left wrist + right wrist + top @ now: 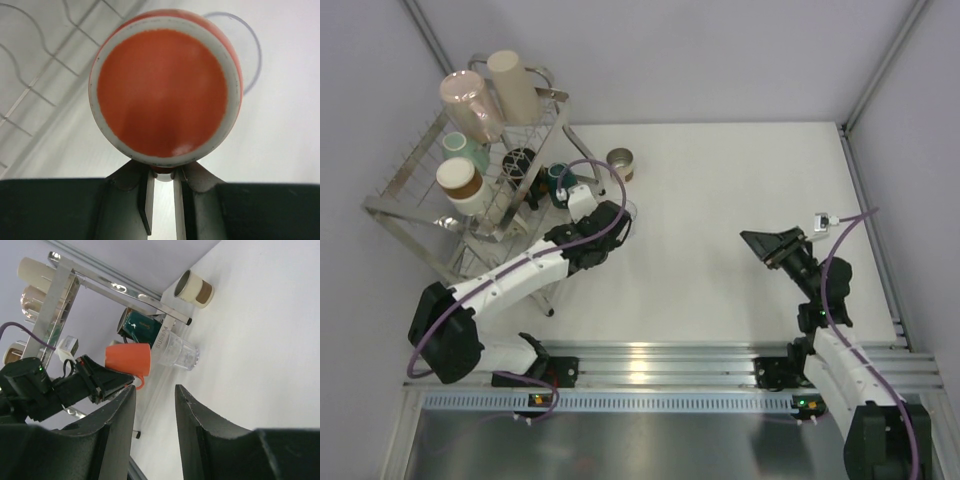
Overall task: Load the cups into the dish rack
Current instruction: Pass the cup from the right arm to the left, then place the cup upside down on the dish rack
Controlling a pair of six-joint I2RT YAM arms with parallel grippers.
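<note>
Left jaws hold an orange mug at the rack; right jaws hang empty.

Nearest the bases, the right jaws are spread with nothing between them, well apart from every cup over the bare bench point(720, 180), likely parked out of the other arm's way. The left jaws are pinched on the handle of the orange mug point(127, 359), which is turned on its side just beside the rack point(120, 287); gripping the handle probably leaves the body free to settle among the wires. Just beyond it a clear glass point(177, 352) stands upright on the bench, and a dark teal mug point(142, 327) sits at the rack's foot, both crowding the approach. Farther off sits a banded cup point(194, 288). Farthest, a pink cup point(470, 100) and a beige cup point(515, 85) already fill the top tier.
</note>
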